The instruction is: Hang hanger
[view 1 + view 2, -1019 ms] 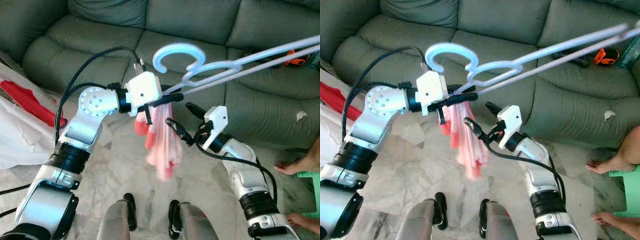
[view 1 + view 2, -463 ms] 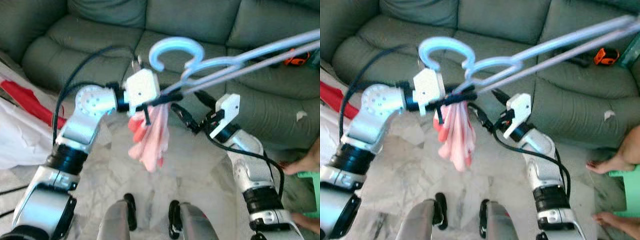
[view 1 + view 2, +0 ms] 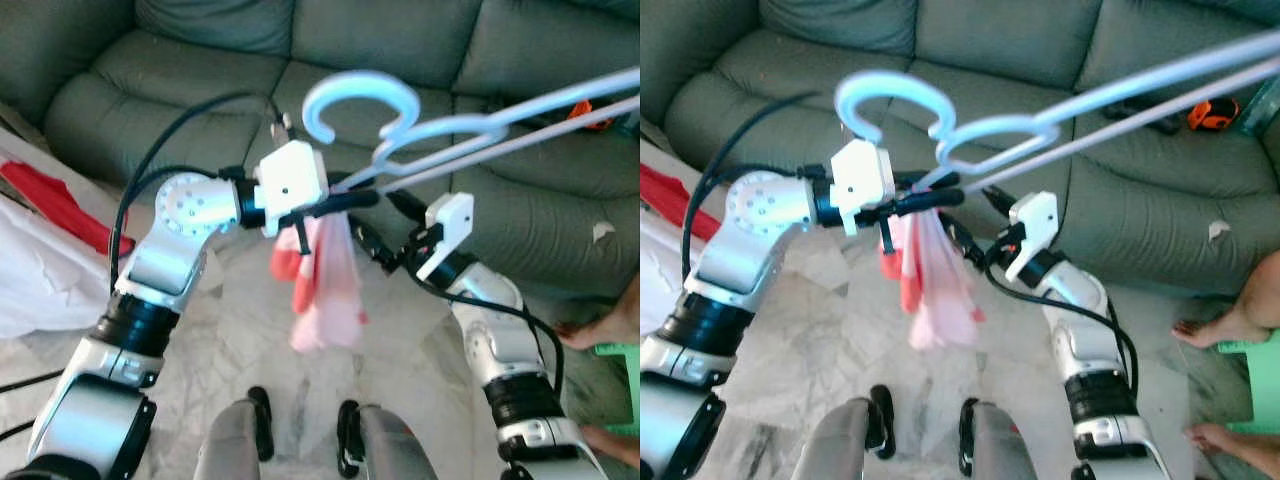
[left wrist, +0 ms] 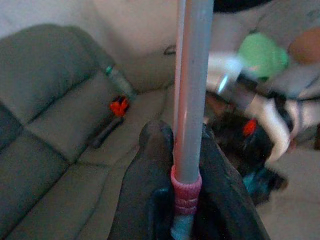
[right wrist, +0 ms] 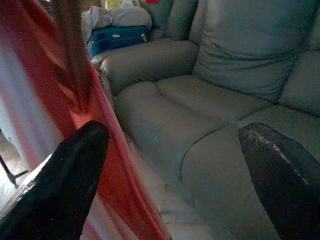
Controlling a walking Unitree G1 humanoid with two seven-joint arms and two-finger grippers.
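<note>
Now our left gripper [image 3: 340, 200] stays clamped on the hanger [image 3: 440, 135] at frame centre, while the pink cloth [image 3: 325, 285] has swung back down — our open right gripper [image 3: 385, 230] has edged nearer, hanging not yet done.

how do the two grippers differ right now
The left gripper is shut on the pale blue hanger, just above the pink cloth draped on it; the right gripper is open and holds nothing. The left one sits higher, level with the hanger's bar; the right one sits lower, beside the hanging cloth, with one finger close against it. Both have long black fingers and are raised in front of the green sofa.
</note>
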